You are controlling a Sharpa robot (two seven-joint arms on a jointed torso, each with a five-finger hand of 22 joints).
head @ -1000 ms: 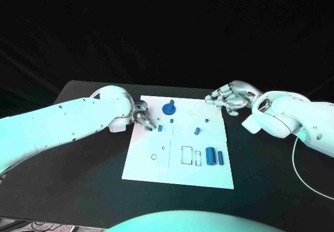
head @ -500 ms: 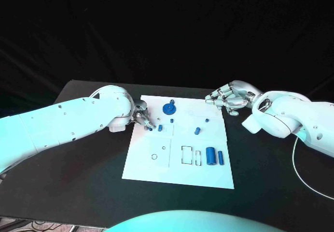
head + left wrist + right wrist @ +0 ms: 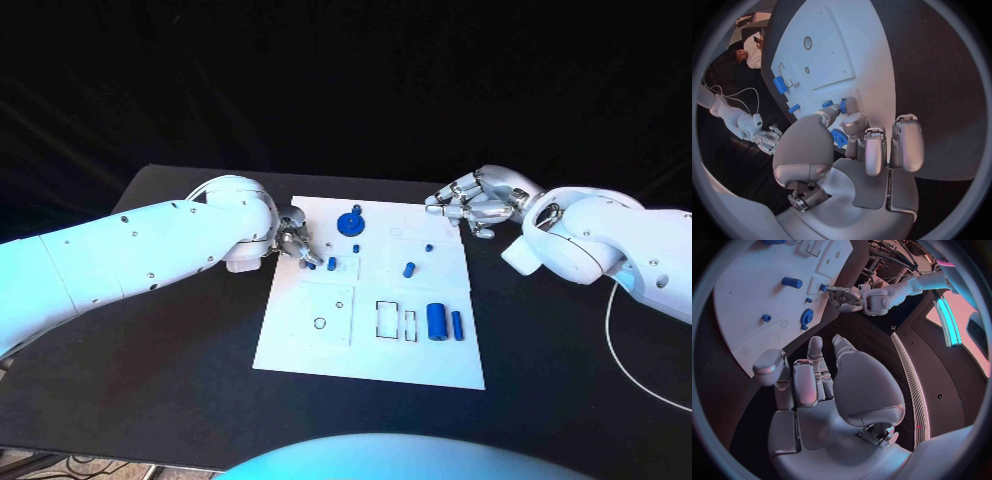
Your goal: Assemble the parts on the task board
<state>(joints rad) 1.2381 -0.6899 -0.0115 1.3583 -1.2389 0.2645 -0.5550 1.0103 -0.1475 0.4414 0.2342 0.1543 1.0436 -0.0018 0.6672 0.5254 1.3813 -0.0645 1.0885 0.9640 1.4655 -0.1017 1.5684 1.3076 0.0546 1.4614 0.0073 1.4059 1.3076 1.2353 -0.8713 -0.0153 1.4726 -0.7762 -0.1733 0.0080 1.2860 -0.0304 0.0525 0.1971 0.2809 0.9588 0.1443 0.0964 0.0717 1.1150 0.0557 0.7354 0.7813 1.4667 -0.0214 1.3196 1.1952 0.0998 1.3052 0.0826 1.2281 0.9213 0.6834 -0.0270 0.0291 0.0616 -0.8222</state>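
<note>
The white task board [image 3: 368,345] lies mid-table. My left hand [image 3: 294,243] is at its left edge, thumb and a finger pinching a small blue part [image 3: 310,266], also visible in the left wrist view as the small blue part [image 3: 842,106]. A second small part [image 3: 330,264] stands just beside it. A blue gear-like part [image 3: 351,222] stands near the board's far edge. My right hand [image 3: 473,203] hovers off the board's far right corner, fingers curled in with nothing in them; the right wrist view shows this right hand [image 3: 811,380] and the board [image 3: 742,290].
A short blue cylinder [image 3: 410,268] and two small pegs [image 3: 356,248] [image 3: 430,245] are on the board's middle. Two longer blue cylinders [image 3: 436,325] [image 3: 456,323] lie at its right, beside outlined slots [image 3: 385,320]. Black table [image 3: 159,330] surrounds the board.
</note>
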